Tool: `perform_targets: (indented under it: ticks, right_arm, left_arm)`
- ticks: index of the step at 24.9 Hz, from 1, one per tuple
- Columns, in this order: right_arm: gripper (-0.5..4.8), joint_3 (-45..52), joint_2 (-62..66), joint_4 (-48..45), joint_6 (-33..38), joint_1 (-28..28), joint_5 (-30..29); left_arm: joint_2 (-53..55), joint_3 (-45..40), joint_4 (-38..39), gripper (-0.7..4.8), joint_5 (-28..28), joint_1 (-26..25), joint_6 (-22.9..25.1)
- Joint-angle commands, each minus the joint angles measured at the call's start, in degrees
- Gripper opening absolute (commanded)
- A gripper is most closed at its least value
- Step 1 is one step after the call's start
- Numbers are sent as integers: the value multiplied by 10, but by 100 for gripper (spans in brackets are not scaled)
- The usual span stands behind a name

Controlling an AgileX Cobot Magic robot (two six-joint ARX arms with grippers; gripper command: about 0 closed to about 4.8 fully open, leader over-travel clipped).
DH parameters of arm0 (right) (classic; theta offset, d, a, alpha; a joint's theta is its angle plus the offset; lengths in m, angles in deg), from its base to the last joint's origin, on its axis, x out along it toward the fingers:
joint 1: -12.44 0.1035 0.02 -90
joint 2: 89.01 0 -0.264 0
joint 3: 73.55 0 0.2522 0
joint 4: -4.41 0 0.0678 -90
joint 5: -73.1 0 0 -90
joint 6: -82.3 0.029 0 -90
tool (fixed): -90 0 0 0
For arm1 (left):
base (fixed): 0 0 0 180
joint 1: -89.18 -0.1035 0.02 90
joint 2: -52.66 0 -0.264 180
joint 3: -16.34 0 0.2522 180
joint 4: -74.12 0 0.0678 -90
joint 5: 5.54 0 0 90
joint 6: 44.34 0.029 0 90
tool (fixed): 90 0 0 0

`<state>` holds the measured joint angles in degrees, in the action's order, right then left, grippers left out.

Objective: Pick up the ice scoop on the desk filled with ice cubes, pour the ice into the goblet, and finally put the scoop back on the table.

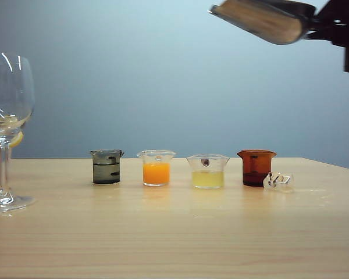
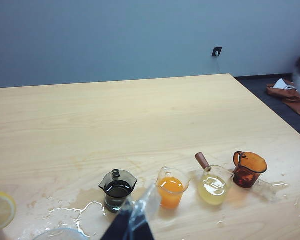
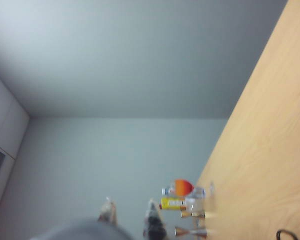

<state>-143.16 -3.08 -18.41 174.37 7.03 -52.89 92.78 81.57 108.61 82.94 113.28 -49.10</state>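
Observation:
The shiny ice scoop hangs high over the desk at the upper right, tilted with its front toward the left. My right gripper is shut on its handle. What the trough holds is hidden from below. In the blurred right wrist view the scoop's grey back sits below the right gripper. The goblet stands at the far left with a lemon slice behind it. A few ice cubes lie beside the brown beaker. My left gripper hovers shut near the goblet's rim.
Four small beakers stand in a row: dark grey, orange, pale yellow and brown. Spilled water spreads on the wood between the goblet and the dark beaker. Bottles show far off in the right wrist view.

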Motion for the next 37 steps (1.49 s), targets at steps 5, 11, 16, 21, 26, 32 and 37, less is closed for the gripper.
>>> perform_targets:
  ticks: [5,11,16,21,26,32,37]
  right_arm:
    - [-6,-51,-6,60,-15,88,71]
    - [-6,-85,-5,121,-52,150,98]
    - [-6,-106,-5,147,-67,209,150]
    - [-6,-115,-5,176,-68,239,170]
    - [-6,-116,-2,175,-68,270,200]
    - [-6,-128,13,171,-68,300,209]
    - [-6,-189,56,171,-68,321,208]
  left_arm:
    - [-1,3,-2,-6,5,0,0]
    - [-2,9,19,-5,1,0,2]
    - [-2,33,63,-6,-41,0,2]
    - [-6,73,85,-6,-41,0,0]
    - [-8,82,111,-6,-48,0,-3]
    - [-21,82,118,-5,-49,0,-2]
    - [-23,81,128,-5,-49,0,-2]
